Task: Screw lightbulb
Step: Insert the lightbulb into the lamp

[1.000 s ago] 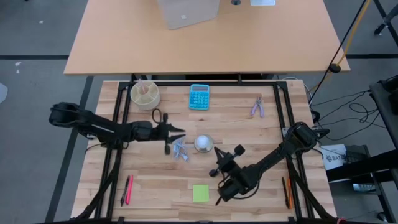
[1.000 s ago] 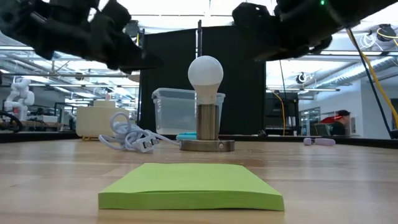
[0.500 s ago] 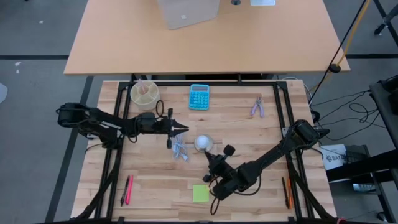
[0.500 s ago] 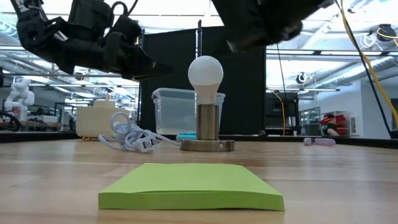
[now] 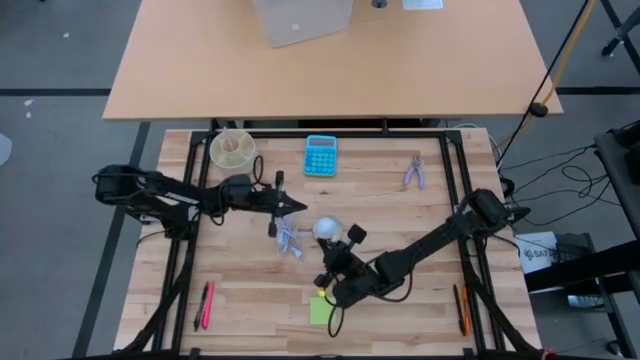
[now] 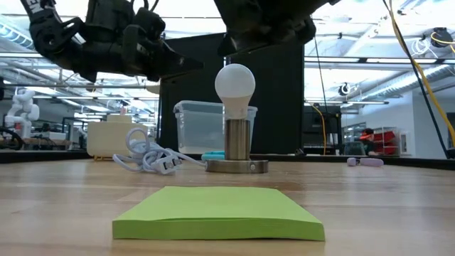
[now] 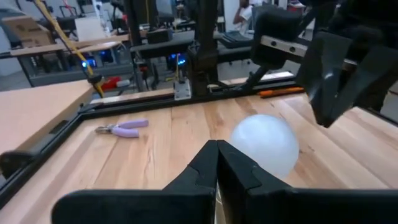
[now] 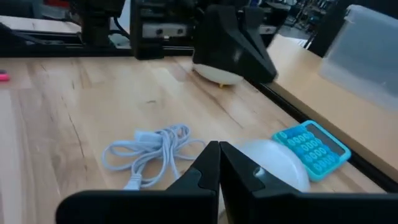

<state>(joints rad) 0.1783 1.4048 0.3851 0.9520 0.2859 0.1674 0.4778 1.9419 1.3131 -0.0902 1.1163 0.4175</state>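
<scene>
Though seated upright in socket [image 6: 237, 165], bulb [image 6: 235, 84] seems light, smooth, fragile: grip globe gently. Left hand [image 5: 300, 208], right hand [image 5: 322, 279] closed, empty.

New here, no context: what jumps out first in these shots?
The white lightbulb standing upright in a metal socket base mid-table. Both end effectors hover close, shut and empty: left end effector on its left, right end effector just in front. A green sticky pad fills the low view's foreground.

The lightbulb [image 5: 325, 229] stands mid-table (cable [image 5: 287, 240] just left), calculator [image 5: 320, 155] behind.
</scene>
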